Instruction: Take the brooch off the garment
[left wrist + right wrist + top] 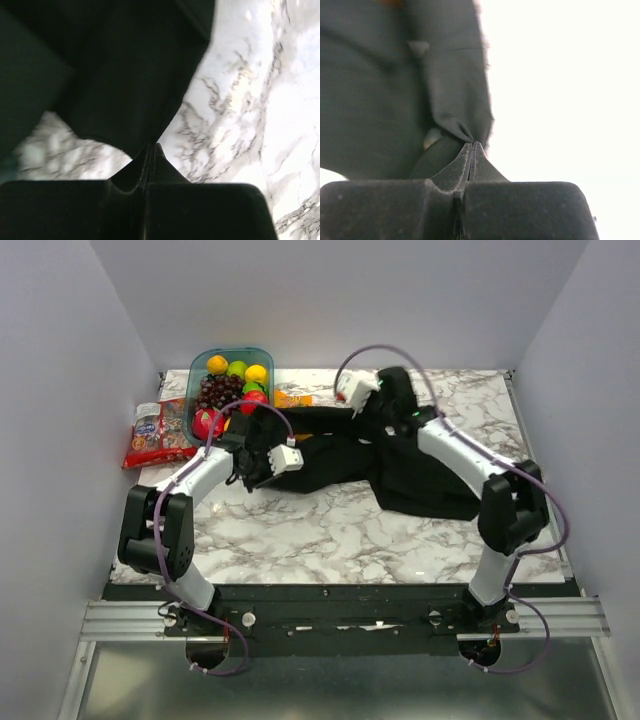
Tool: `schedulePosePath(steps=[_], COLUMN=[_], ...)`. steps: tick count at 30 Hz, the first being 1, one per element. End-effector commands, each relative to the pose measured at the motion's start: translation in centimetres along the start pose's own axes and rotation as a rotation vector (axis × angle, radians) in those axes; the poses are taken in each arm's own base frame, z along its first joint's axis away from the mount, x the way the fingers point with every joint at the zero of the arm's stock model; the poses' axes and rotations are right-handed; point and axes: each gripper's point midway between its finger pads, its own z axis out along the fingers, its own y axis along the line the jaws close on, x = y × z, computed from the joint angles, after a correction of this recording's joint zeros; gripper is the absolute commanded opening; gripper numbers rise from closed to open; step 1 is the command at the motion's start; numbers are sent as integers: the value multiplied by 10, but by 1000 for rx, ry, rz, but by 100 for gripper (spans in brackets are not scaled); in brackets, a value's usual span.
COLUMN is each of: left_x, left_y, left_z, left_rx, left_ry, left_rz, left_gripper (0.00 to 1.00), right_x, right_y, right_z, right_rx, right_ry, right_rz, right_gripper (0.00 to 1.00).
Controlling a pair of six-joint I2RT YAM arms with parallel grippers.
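garment: black, centre of top view
left end effector: closed, pinching hem
right end effector: closed on fold
brooch: probably the pale disc left of right tips, half hidden
step: cloth pinned
next: likely regrip onto brooch, pull free

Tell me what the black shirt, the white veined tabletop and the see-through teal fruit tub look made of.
The black shirt: soft cloth, matte; it lies in limp folds. The white veined tabletop: marble look, smooth, faint sheen; real stone or printed laminate, cannot tell. The see-through teal tub: probably tinted plastic; fruit shows through its wall.
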Motion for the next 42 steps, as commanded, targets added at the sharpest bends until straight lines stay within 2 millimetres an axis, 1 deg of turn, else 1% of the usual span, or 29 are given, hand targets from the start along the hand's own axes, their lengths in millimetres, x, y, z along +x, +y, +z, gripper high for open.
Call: schedulePosePath(steps=[1,2,3,4,5,7,8,10,11,15,17,19,20,21,22,25,26,28,29,31,32,33,34,35,36,37,38,40,42], left_x=[-54,-67,-73,-72,-82,-87,-95,-102,-111,-132,-144,-154,-159,-161,-158,-159,-147,-139,-134,-131,-129,-127,-129,-124,-128,-132,-128,-138,-136], left_y=[43,57,65,70,84,92,103,107,113,117,120,120,121,118,107,69,51,34,15,5,-8,-13,-17,-26,-38,-40,-51,-68,-80], left_z=[-68,-86,-98,-109,-130,-153,-176,-199,-219,-264,-286,-299,-308,-308,-297,-240,-201,-164,-136,-109,-93,-81,-73,-61,-50,-44,-33,-20,-8], left_rx=[-189,-240,-277,-298,-353,-389,-439,-476,-520,-619,-664,-685,-697,-684,-618,-386,-278,-194,-114,-58,-14,12,24,55,93,91,117,151,180], left_ry=[-150,-176,-186,-178,-187,-198,-221,-245,-267,-319,-356,-393,-413,-418,-404,-426,-397,-364,-347,-338,-324,-312,-313,-302,-301,-312,-302,-314,-311], left_rz=[-30,-20,-21,-29,-18,-25,-21,-16,-1,22,25,1,-1,4,18,63,52,87,88,85,91,91,103,99,114,124,120,120,41], left_gripper=[0,0,0,0,0,0,0,0,0,0,0,0,0,0,0,36,49,55,60,63,64,64,65,65,65,65,65,65,69], right_x=[2,3,4,16,15,25,17,23,19,7,3,-3,-7,-9,-11,-2,1,11,12,18,19,20,22,25,26,27,29,32,35], right_y=[-113,-123,-133,-148,-155,-165,-168,-171,-173,-188,-195,-196,-193,-189,-185,-169,-164,-152,-148,-139,-135,-133,-131,-129,-128,-127,-127,-126,-126], right_z=[-82,-92,-104,-117,-130,-151,-171,-187,-197,-245,-262,-280,-284,-286,-290,-281,-276,-266,-264,-257,-254,-253,-252,-249,-249,-247,-246,-244,-243], right_rx=[168,173,176,204,215,230,241,266,275,338,357,372,361,346,338,296,281,251,238,210,199,194,191,185,186,182,186,191,196], right_ry=[-70,-93,-106,-101,-122,-125,-165,-170,-192,-271,-297,-324,-341,-345,-352,-334,-325,-302,-302,-290,-289,-286,-282,-272,-271,-267,-260,-248,-241], right_rz=[202,218,234,258,263,291,284,296,303,411,430,446,445,444,442,474,482,504,509,529,535,546,554,562,562,565,568,582,591], right_gripper=[1,1,1,1,1,1,1,1,1,1,1,1,0,1,0,1,1,1,0,1,1,0,1,0,0,1,1,0,1])
